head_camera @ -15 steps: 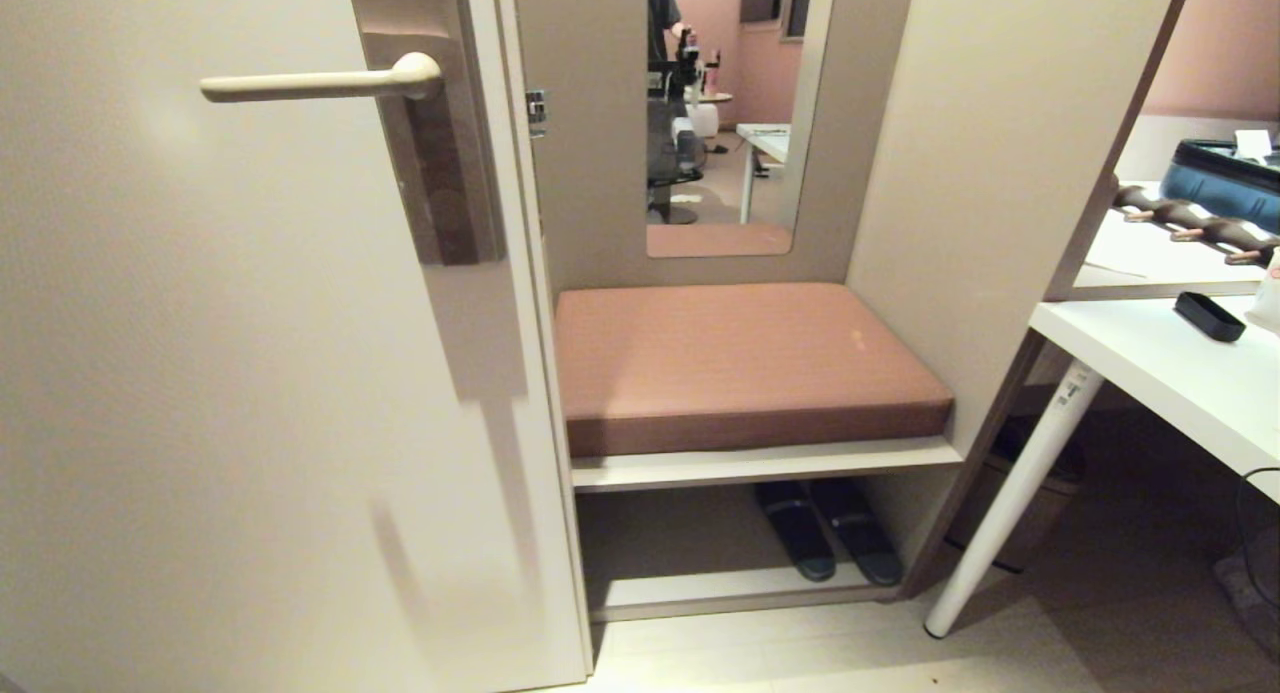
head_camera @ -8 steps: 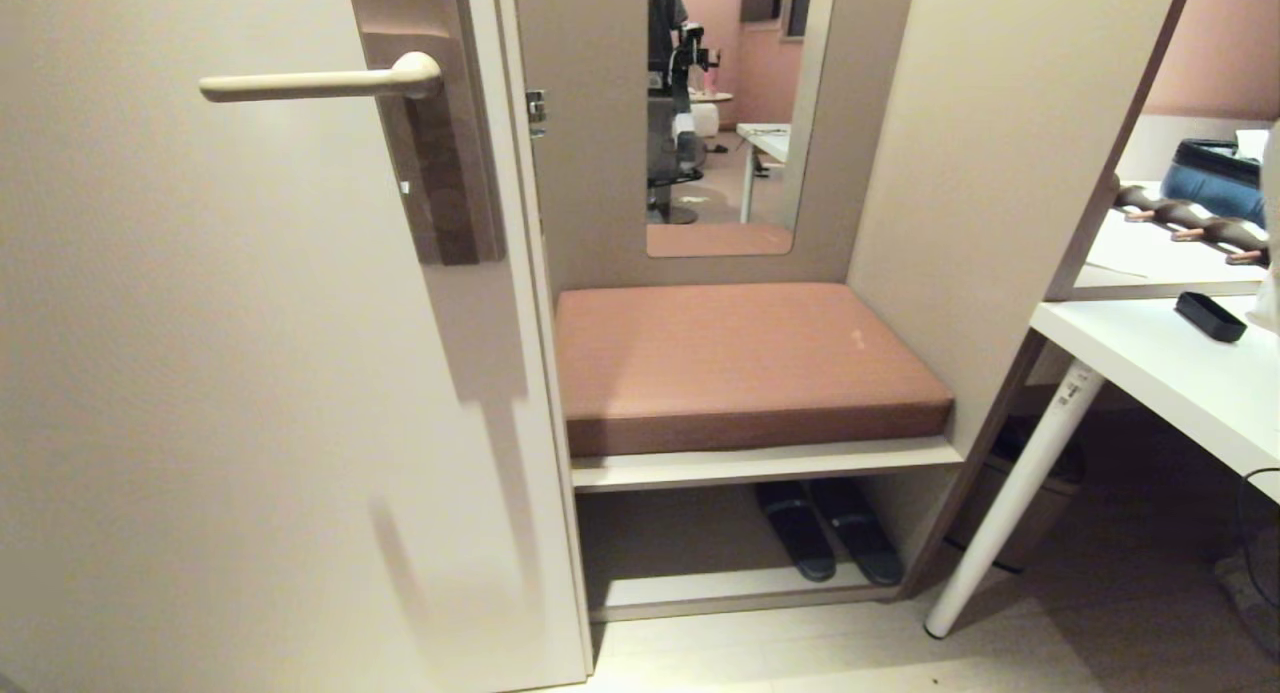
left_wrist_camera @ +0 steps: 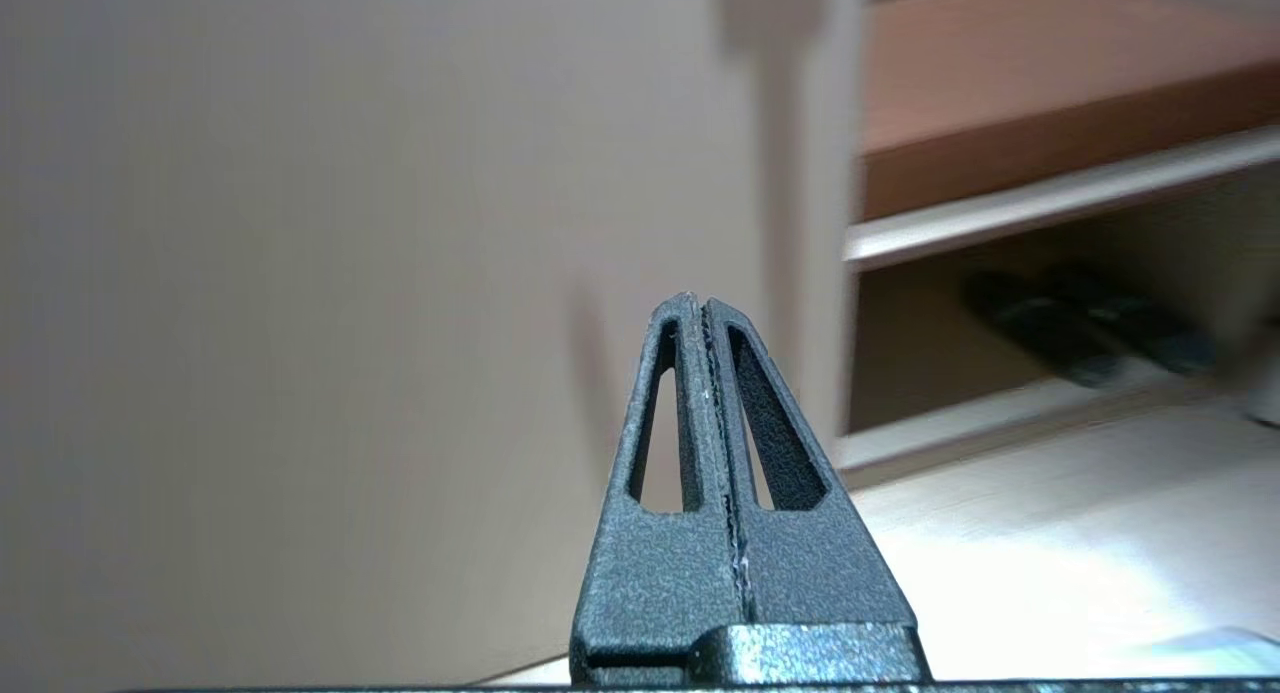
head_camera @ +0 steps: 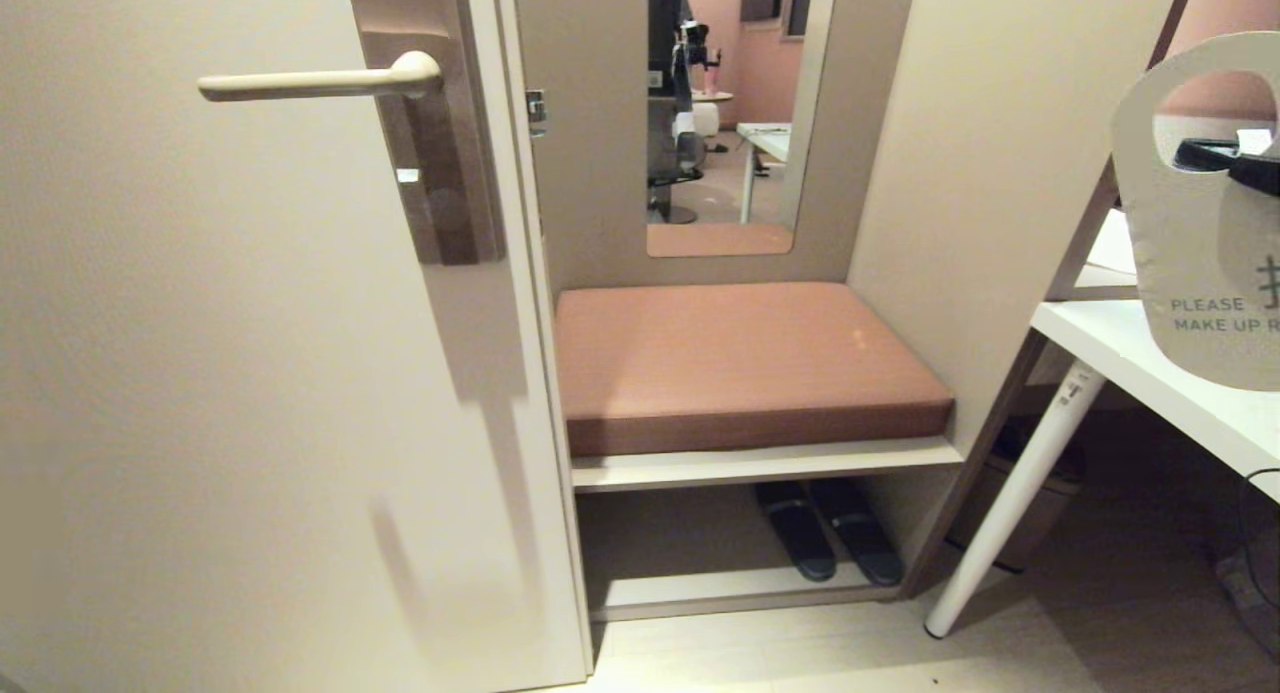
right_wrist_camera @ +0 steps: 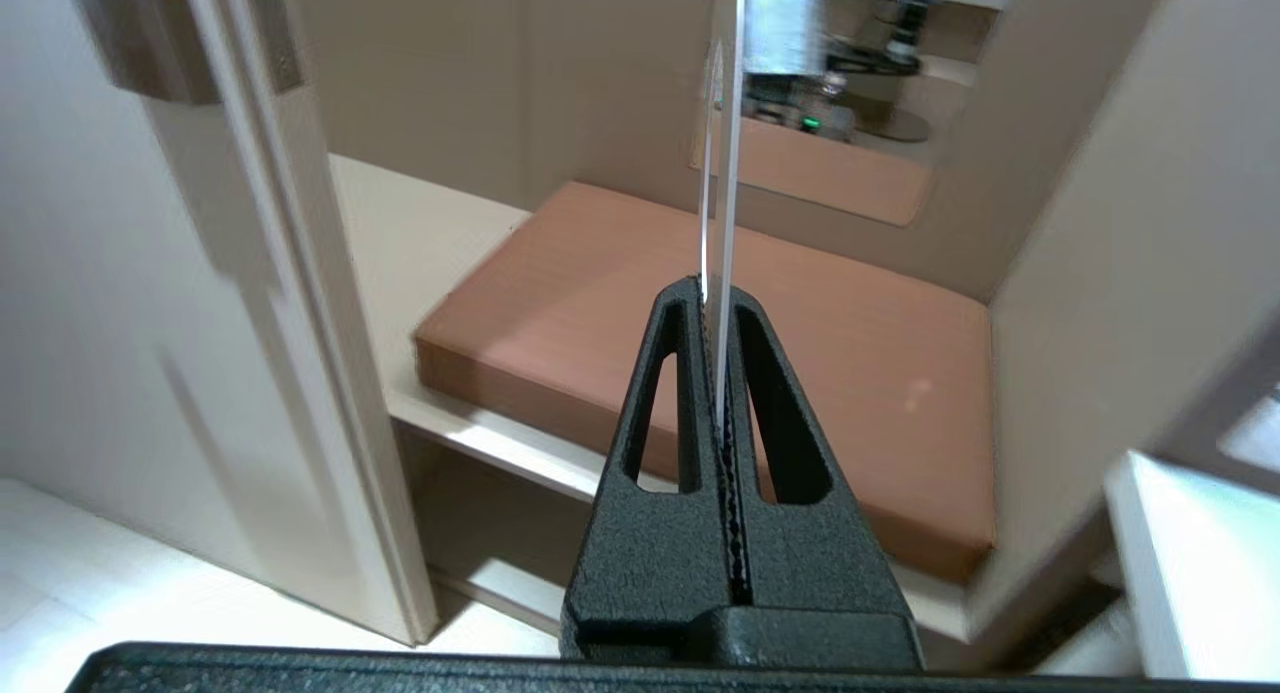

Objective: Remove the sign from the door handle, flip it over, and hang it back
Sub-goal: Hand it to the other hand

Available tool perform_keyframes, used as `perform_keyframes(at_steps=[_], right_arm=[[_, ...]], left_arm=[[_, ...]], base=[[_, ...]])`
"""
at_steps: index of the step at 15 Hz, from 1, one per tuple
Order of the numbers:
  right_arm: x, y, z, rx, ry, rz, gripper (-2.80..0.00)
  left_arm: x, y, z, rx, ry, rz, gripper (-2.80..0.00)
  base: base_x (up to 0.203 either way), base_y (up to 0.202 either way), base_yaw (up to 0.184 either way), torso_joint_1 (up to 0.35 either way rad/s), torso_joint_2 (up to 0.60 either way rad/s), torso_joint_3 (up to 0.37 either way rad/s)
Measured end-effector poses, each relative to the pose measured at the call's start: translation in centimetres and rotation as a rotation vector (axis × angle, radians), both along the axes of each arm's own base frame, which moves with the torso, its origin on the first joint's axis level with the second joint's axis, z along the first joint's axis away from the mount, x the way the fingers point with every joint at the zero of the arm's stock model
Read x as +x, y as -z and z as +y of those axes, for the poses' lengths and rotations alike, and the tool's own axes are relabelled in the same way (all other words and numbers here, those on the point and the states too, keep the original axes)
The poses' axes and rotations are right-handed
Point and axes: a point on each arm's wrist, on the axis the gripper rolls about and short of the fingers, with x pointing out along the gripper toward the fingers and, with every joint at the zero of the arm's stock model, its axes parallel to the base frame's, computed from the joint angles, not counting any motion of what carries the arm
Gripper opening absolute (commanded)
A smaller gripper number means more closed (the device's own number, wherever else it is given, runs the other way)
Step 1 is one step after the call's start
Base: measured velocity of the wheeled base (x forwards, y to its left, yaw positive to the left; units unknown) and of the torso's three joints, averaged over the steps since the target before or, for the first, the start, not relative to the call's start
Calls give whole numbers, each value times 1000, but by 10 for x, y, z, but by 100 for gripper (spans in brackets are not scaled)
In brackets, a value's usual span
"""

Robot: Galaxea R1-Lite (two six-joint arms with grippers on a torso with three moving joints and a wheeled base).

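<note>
The pale door stood beside a padded brown bench, its slim cream door handle bare. Well apart, at the right edge, the flat card sign stood upright, white face showing, clamped edge-on in the closed right gripper. The left gripper was closed, empty.

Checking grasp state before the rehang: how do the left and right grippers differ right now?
The right gripper is shut on the sign, the card edge-on between its fingers; the left gripper is shut on nothing. The right one faces the cushion and mirror; the left faces the door, low near the floor. Both are fully closed, and neither is at the handle, which is bare.
</note>
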Motion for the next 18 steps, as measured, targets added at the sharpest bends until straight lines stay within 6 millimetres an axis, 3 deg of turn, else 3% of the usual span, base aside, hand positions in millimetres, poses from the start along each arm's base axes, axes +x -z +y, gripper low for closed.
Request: perform_keyframes(at_steps=[5, 10, 15, 18], right_arm=[[12, 6, 7, 30, -137, 48, -280], [17, 0, 24, 155, -385, 79, -280], [30, -18, 50, 371, -570, 57, -280], [40, -16, 67, 400, -649, 49, -280]], left_arm=[[18, -67, -4, -40, 182, 32, -280], [56, -141, -14, -173, 504, 95, -280], [97, -184, -46, -353, 800, 150, -280], [116, -191, -61, -373, 838, 190, -280]], base=[[0, 0, 0, 0, 0, 0], [0, 0, 0, 0, 0, 0], [0, 0, 0, 0, 0, 0], [0, 0, 0, 0, 0, 0]])
